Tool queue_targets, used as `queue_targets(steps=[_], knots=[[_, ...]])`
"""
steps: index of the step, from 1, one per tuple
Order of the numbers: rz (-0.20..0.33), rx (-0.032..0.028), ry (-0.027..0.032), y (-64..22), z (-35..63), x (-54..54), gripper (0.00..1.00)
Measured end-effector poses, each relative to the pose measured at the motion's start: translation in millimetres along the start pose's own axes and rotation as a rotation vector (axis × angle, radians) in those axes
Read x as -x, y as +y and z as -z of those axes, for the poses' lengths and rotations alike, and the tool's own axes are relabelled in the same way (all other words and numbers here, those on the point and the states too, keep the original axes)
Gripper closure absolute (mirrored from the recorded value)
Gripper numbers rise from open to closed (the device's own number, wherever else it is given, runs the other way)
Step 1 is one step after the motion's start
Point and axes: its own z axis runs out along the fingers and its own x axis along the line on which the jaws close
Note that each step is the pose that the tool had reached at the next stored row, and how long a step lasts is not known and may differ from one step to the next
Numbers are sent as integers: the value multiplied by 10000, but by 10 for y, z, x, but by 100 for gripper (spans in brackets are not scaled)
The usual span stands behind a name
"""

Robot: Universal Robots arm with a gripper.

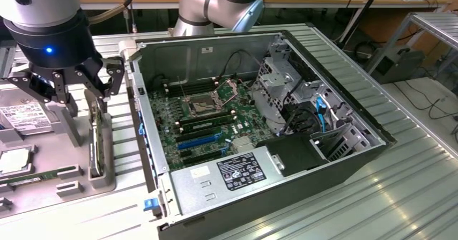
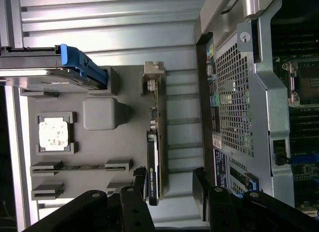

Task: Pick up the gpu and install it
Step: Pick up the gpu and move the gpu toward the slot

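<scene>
The gpu [image 1: 94, 138] stands on its long edge in a slot of the grey tray [image 1: 43, 202], at the tray's side nearest the computer case [image 1: 344, 170]. In the wrist view the gpu [image 2: 153, 142] shows edge-on, with its silvery bracket [image 2: 154, 75] at the end farther from my fingers.

My gripper [image 1: 72, 87] hangs over that side of the tray, above the card. Its jaws are spread wide and hold nothing. Seen from the wrist, my gripper [image 2: 167, 199] has one black finger [image 2: 130, 204] on each side of the card's near end, and the card sits closer to one finger than to the other. I cannot tell whether either finger touches it.

Also on the tray, farther from the case than the card, are a hard drive [image 1: 21, 117] with a white label, a square processor chip [image 2: 54, 133] in its recess, and a narrow green memory stick [image 1: 39, 175]. Just beside the tray the case lies open, with its motherboard [image 1: 207, 117] in view.
</scene>
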Motion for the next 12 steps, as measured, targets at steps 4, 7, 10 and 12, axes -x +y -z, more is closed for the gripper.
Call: queue_targets(steps=[4, 7, 10, 12], knots=[[-9, 0, 0, -11, -37, -8, 50], [-20, -1, 0, -15, -60, -14, 50], [-18, 0, -2, -23, -77, -14, 50], [-19, 1, -2, -26, -88, -16, 50]])
